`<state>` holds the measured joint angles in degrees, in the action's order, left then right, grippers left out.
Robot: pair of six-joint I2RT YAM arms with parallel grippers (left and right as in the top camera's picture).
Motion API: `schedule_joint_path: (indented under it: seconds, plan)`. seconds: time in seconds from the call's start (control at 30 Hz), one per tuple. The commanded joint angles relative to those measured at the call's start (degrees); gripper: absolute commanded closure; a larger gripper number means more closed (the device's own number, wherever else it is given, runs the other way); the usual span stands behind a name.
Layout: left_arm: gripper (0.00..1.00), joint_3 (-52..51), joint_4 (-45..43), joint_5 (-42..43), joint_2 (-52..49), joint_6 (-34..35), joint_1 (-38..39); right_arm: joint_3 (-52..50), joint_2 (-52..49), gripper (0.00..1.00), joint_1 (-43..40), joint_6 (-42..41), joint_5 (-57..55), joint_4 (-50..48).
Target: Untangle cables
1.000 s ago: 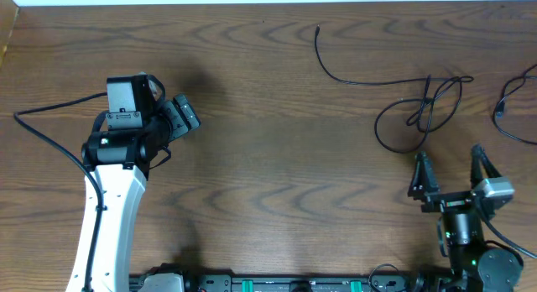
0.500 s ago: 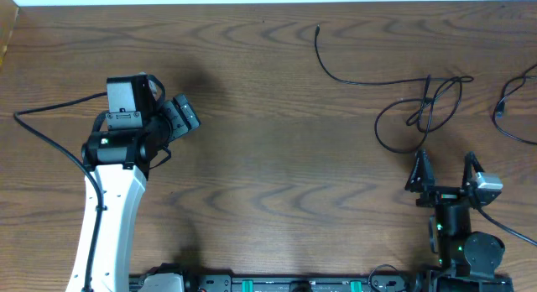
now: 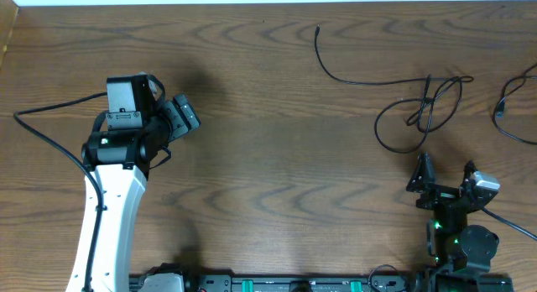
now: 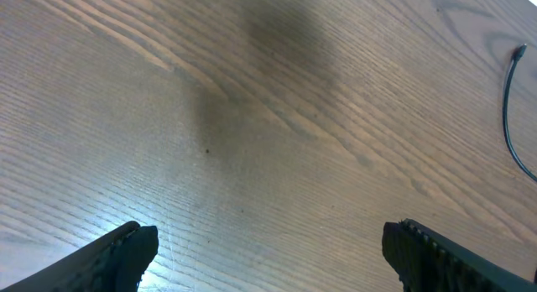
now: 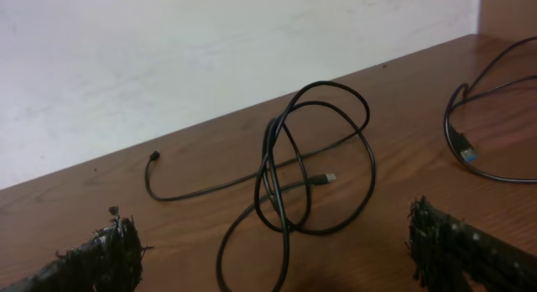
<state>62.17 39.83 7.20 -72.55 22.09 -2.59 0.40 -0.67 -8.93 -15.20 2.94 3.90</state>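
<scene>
The left arm [image 3: 105,216] is white and long. It reaches up from the near edge on the left side. At its top sits a black wrist [image 3: 126,128], bent so the left hand [image 3: 185,114] points off to the right. The left hand's two fingers [image 4: 117,254] stand wide apart, with nothing between them. The right arm [image 3: 457,246] is short and folded up close over its base on the right side. The right hand [image 3: 445,173] points away from the base. Its two fingers [image 5: 96,250] are spread wide too, and they hold nothing.
</scene>
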Motion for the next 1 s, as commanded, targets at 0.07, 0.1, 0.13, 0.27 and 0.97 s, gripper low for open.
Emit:
schedule_joint_path:
  seconds: [0.07, 0.1, 0.13, 0.27, 0.97]
  plan:
    - [0.07, 0.59, 0.02, -0.13, 0.22, -0.39, -0.24, -0.09, 0.39, 0.01, 1.16, 1.33, -1.09, 0.33]
    - [0.07, 0.59, 0.02, -0.13, 0.22, -0.39, -0.24, -0.09, 0.39, 0.01, 1.16, 1.33, -1.09, 0.33]
    - [0.07, 0.59, 0.02, -0.13, 0.22, -0.39, -0.24, -0.09, 0.39, 0.01, 1.16, 1.33, -1.09, 0.33]
    - [0.07, 0.59, 0.02, -0.13, 0.22, -0.39, -0.24, -0.09, 0.39, 0.01, 1.16, 1.33, -1.09, 0.33]
    - [0.07, 0.57, 0.24, -0.15, 1.66, -0.39, -0.24, -0.09, 0.39, 0.01, 1.16, 1.33, -1.09, 0.33]
